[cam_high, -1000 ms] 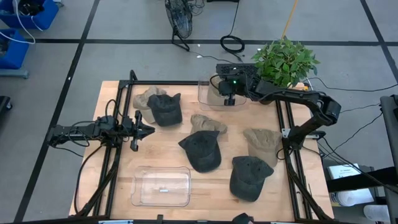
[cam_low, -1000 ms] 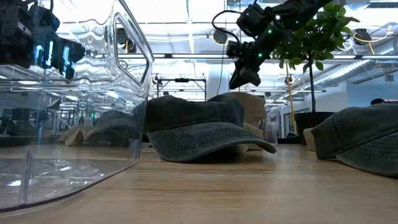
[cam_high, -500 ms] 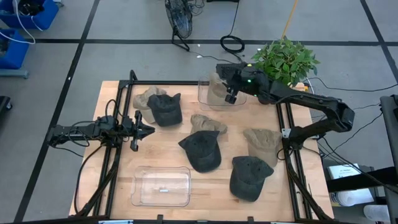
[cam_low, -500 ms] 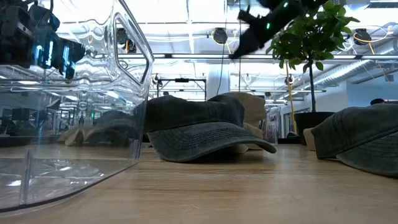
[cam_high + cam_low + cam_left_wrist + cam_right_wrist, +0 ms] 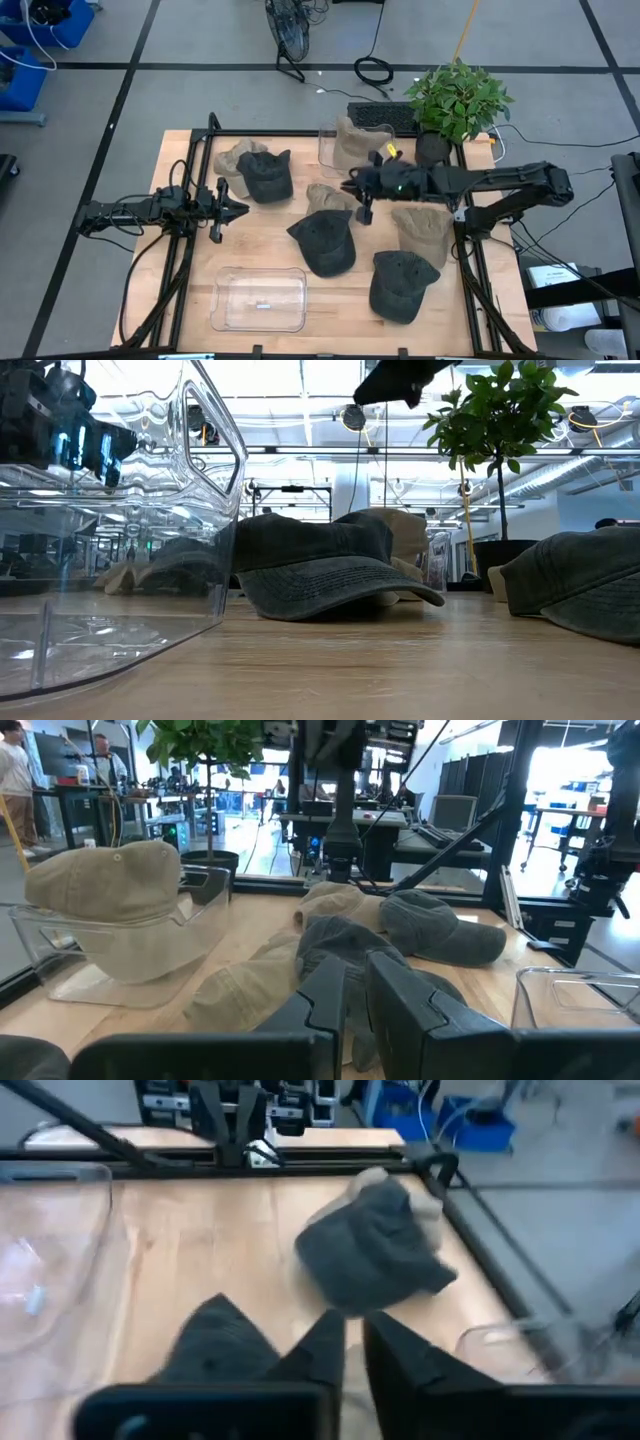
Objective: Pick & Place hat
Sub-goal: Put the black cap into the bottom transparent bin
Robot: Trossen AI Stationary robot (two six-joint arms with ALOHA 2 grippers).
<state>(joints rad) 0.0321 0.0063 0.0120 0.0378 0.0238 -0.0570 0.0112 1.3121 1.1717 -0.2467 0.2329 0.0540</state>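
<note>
A tan fabric hat sits inside the clear plastic bin at the far edge of the wooden bench, just beside a potted green plant. The right gripper hangs above the bench's middle, clenched and holding nothing, over the far edge of a second tan hat overlapped by a dark grey cap. Around it lie more hats: a tan hat by the right frame, a dark cap nearer the front, and a tan and dark pair heaped together on the far left. An empty clear plastic bin rests at the near edge. The left gripper waits at the bench's left side, its fingers nearly together, empty.
</note>
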